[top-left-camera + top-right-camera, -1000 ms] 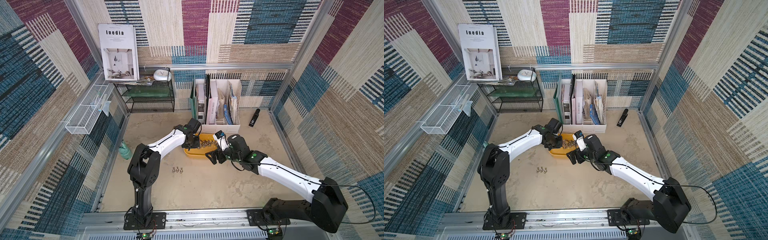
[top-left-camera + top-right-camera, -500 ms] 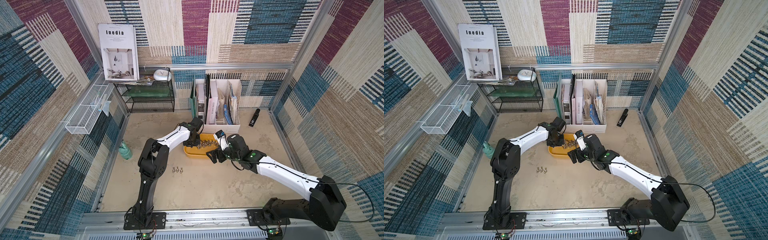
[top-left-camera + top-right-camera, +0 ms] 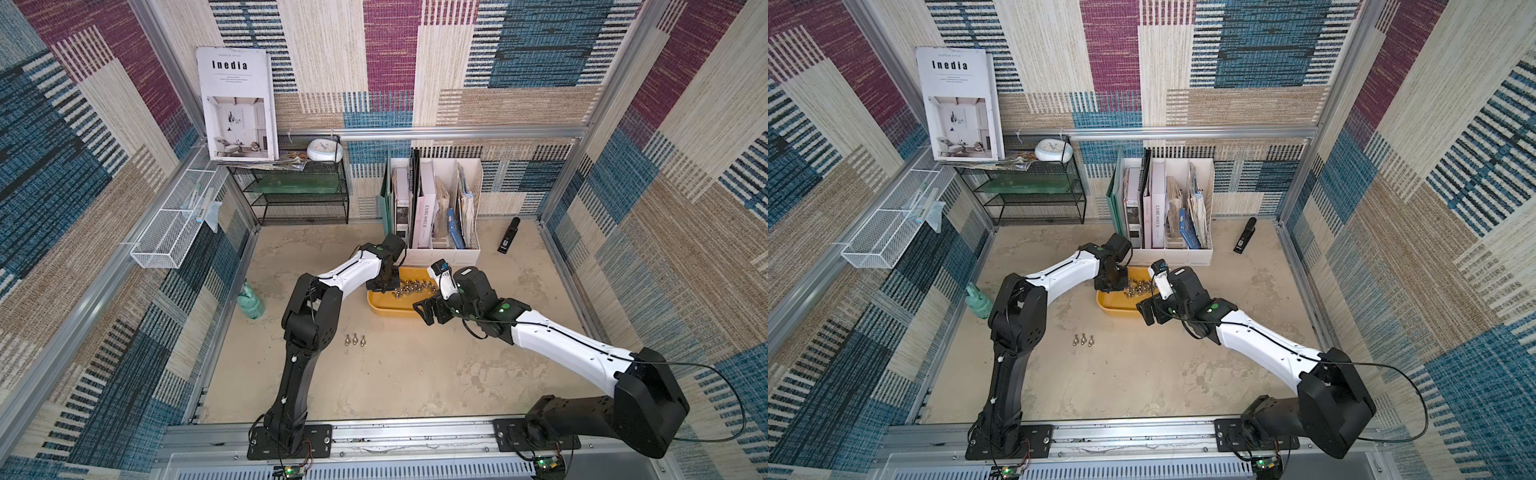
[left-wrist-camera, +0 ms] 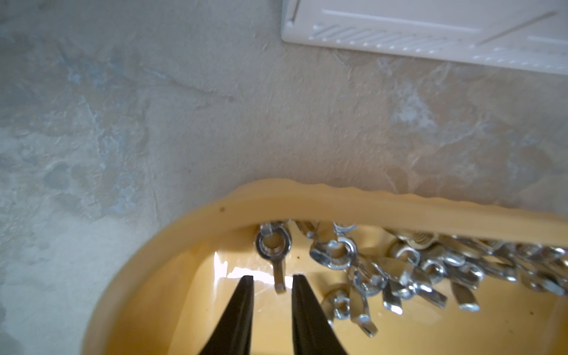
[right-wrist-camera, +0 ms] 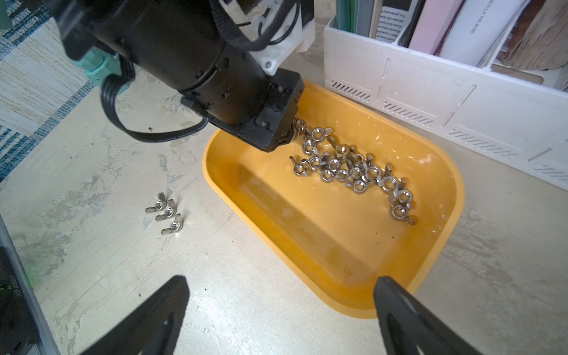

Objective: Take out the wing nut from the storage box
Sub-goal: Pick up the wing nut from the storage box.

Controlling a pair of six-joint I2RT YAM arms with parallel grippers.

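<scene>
The storage box [image 3: 388,309] [image 3: 1117,307] is a shallow yellow-orange tub in front of the white file holder. Several silver wing nuts [image 5: 353,172] [image 3: 411,286] lie in a heap along its far side. My left gripper [image 4: 272,278] [image 3: 384,286] reaches down into the tub's left end. It is open by a narrow gap, and one wing of a wing nut [image 4: 273,246] lies between the tips without touching them. My right gripper [image 5: 281,285] [image 3: 430,311] stands wide open and empty at the tub's near right corner, with one finger over the rim [image 5: 338,302].
Three wing nuts [image 3: 355,340] [image 5: 166,212] lie in a row on the table, left of the tub and nearer the front. The white file holder [image 3: 436,208] stands right behind the tub. A black stapler [image 3: 509,235], a green bottle [image 3: 250,301] and a black wire shelf [image 3: 299,195] stand around.
The left arm's elbow and upper link have swung to the right, while its gripper stays at the tub's left end. The right arm has hardly moved.
</scene>
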